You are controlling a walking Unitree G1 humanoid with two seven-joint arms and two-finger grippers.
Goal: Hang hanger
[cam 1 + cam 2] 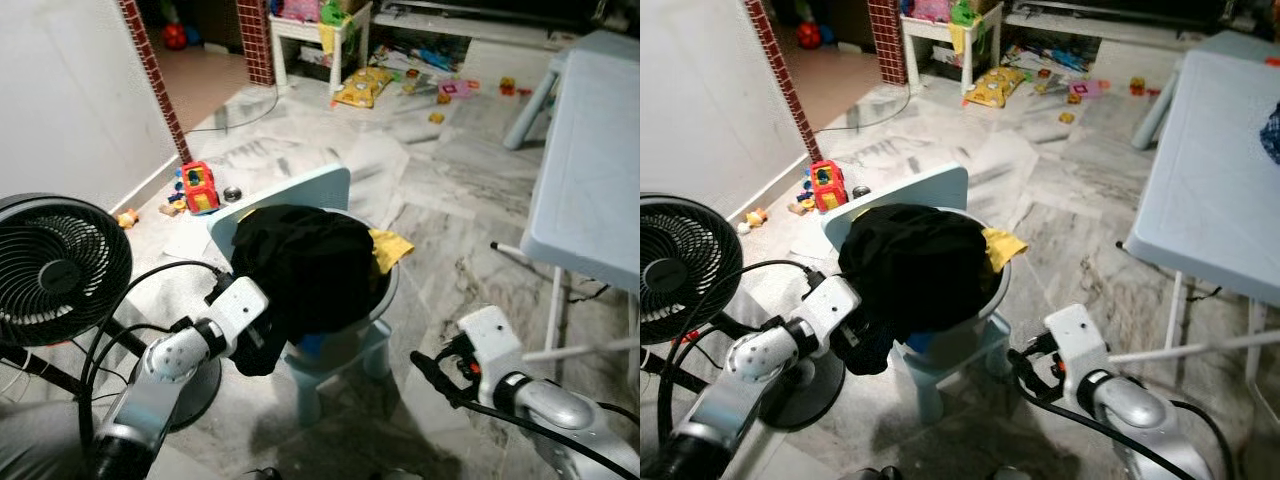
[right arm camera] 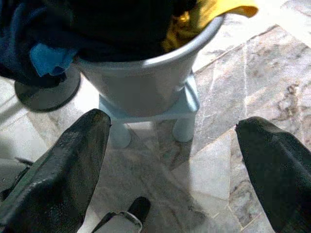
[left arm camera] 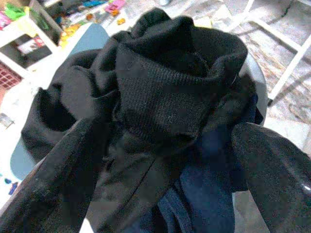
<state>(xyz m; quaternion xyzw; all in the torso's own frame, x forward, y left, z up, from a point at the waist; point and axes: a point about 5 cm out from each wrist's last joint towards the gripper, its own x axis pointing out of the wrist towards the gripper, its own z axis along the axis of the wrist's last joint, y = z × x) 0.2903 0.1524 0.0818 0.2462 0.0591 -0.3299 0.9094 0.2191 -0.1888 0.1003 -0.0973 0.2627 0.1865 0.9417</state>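
Observation:
A heap of clothes fills a pale grey basin (image 2: 146, 82) that stands on a small light-blue chair (image 1: 300, 190). On top lies a black garment (image 1: 300, 265), with a yellow cloth (image 1: 390, 248) at its right side and a blue cloth (image 2: 48, 56) below it. My left gripper (image 3: 167, 128) is open, pressed up against the black garment, one finger on each side of a bunched fold. My right gripper (image 2: 172, 121) is open too and hangs low in front of the chair, a short way off, with nothing between its fingers.
A black floor fan (image 1: 55, 270) stands close on my left, my left arm's own cable looping by it. A pale plastic table (image 1: 590, 190) is on the right. Toys (image 1: 198, 187) lie by the wall, more litter the marble floor far back.

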